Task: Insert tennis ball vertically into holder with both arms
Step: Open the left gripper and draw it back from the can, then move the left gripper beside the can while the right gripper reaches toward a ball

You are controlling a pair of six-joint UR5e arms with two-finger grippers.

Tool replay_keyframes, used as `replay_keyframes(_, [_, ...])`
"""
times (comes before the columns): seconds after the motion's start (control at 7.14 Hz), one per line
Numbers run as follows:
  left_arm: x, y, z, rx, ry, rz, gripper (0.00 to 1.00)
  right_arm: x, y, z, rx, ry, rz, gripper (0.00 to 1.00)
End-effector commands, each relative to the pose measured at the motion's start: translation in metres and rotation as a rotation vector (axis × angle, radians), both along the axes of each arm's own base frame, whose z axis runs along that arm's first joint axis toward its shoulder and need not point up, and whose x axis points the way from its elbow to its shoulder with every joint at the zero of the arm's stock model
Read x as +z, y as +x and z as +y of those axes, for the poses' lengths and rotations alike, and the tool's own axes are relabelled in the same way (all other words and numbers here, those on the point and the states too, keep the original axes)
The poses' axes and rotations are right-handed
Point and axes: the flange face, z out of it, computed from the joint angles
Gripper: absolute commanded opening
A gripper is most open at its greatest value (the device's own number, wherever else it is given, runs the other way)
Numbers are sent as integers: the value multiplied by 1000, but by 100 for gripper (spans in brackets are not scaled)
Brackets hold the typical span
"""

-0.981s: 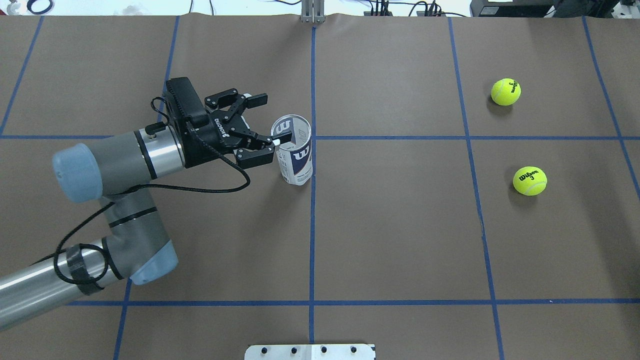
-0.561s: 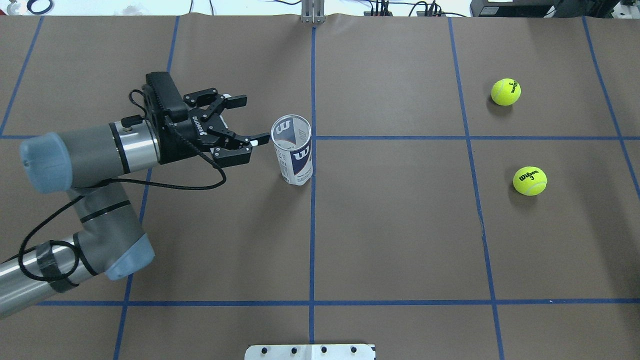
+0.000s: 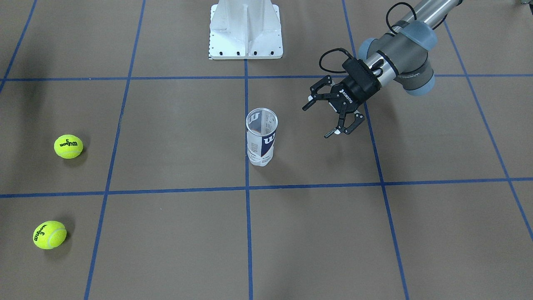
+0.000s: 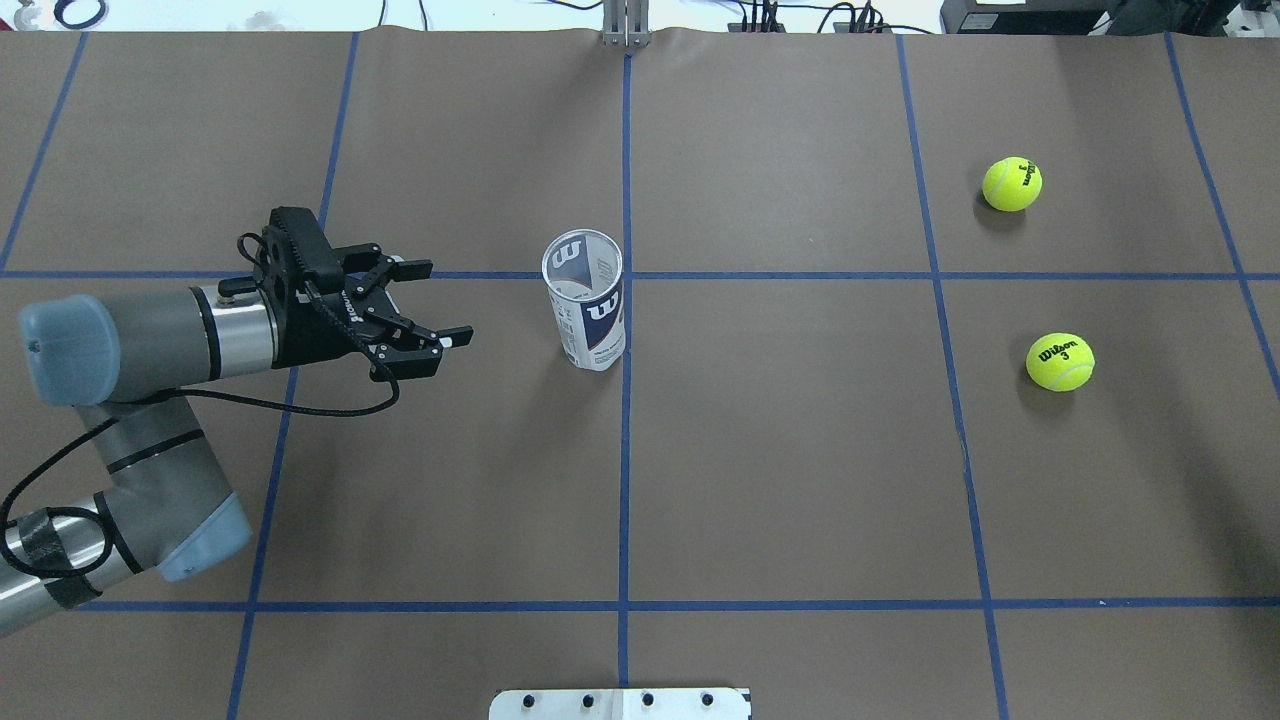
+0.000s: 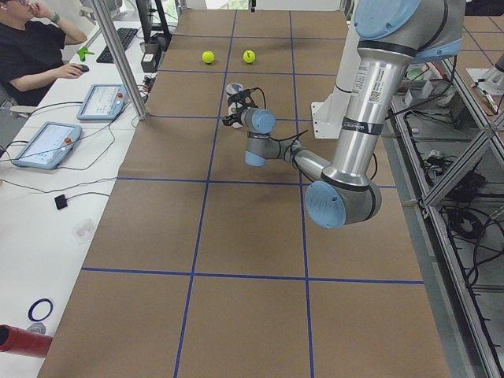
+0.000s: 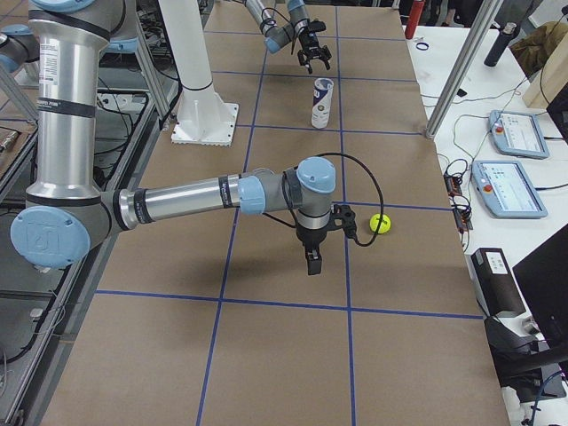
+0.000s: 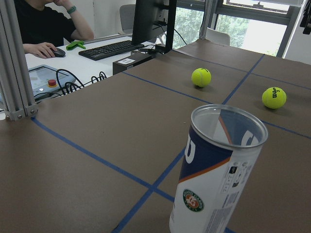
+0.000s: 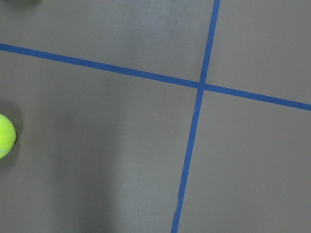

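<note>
here, the holder (image 4: 585, 312) stands upright on the brown table (image 4: 800, 480), just beside a crossing of blue tape lines (image 4: 626, 450) near the table's middle. its open mouth faces up and it looks empty, a pose that suits a ball being lowered straight down into it. to one side, apart from it and touching nothing, hangs the left gripper (image 4: 442, 302), roughly level with the can, fingers spread wide and holding nothing. i judge it is moving down and away so the mouth is unobstructed, while being close enough to steady the can. the far tennis ball (image 4: 1012, 184) and the near tennis ball (image 4: 1060, 361) lie well apart from the holder on the robot's right half of the table. neither is lifted, so the insertion has not begun. the right gripper (image 6: 311, 263) shows only in a side view, pointing down above the table on the balls' side, likely placed for a pick. whether that claw is released or clenched i cannot tell. an operator (image 5: 35, 55) sits at a desk alongside.
</note>
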Motion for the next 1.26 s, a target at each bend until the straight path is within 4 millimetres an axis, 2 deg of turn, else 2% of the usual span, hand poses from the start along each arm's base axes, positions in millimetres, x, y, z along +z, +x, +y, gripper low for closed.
replay_keyframes(0.0, [0, 30, 0, 28, -10, -13, 99, -13, -55, 2, 51, -29, -25, 100])
replay_keyframes(0.28, [-15, 53, 1, 48, -3, -3, 99, -26, -88, 9, -19, -6, -62, 100])
replay_keyframes(0.42, [-30, 63, 0, 56, -4, -4, 99, -30, -104, 11, -47, 3, -70, 100])
replay_keyframes(0.56, [-39, 72, 0, 62, -9, -14, 99, -40, -120, 12, -22, -14, -114, 100])
replay_keyframes(0.84, [-39, 73, 0, 64, -10, -16, 99, -67, -171, 18, -24, 14, -176, 100])
replay_keyframes(0.98, [-37, 73, 0, 62, -12, -18, 99, -80, -180, 13, -6, 9, -191, 100])
replay_keyframes(1.12, [-34, 73, 1, 62, -13, -23, 99, -82, -185, 12, -9, 19, -187, 100])
